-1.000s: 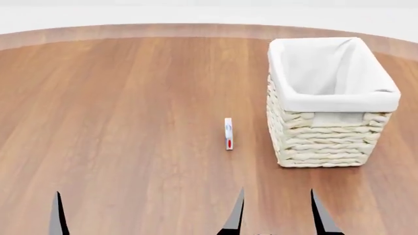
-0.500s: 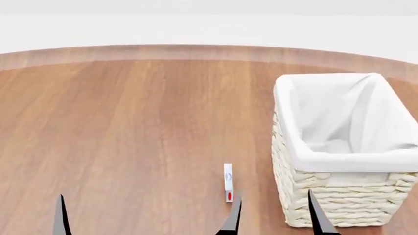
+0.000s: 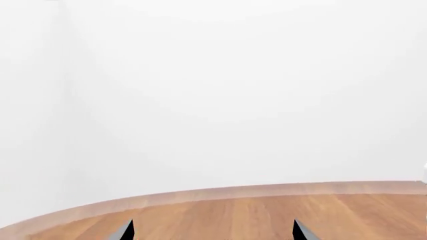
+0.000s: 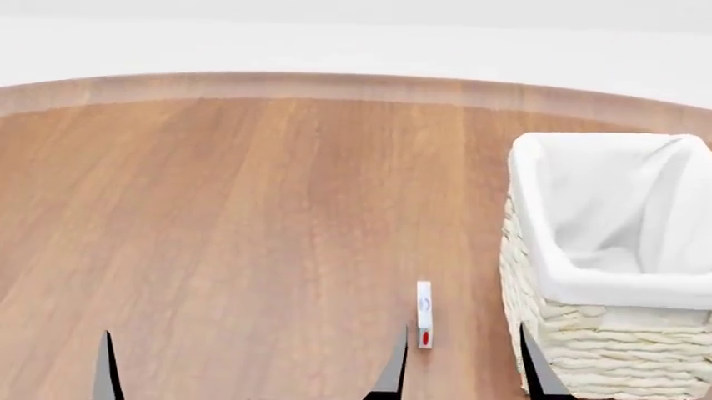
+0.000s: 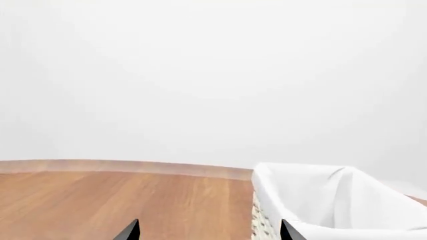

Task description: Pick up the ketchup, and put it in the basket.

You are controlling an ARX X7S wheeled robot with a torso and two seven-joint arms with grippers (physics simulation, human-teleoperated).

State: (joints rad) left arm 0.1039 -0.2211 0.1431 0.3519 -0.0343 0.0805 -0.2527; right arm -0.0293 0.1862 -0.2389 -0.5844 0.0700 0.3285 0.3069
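The ketchup is in the head view. The basket (image 4: 606,289), cream wicker with a white cloth liner, stands at the right of the wooden table and is cut by the head view's edge; it also shows in the right wrist view (image 5: 333,200). My right gripper (image 4: 462,371) is open and empty, low at the near edge, with its outer fingertip in front of the basket's near left corner; its tips also show in the right wrist view (image 5: 210,231). My left gripper (image 3: 212,231) is open and empty; only one of its fingertips (image 4: 107,371) shows in the head view.
The ketchup, small and white with a red end (image 4: 424,313), lies on the table just left of the basket, beside my right gripper's inner fingertip. The round wooden table (image 4: 245,208) stretches to its far curved edge, with white floor beyond it.
The head view has tilted up and then swung left: the basket and the ketchup have slid down and to the right in it. The fingertips stay at the bottom edge.
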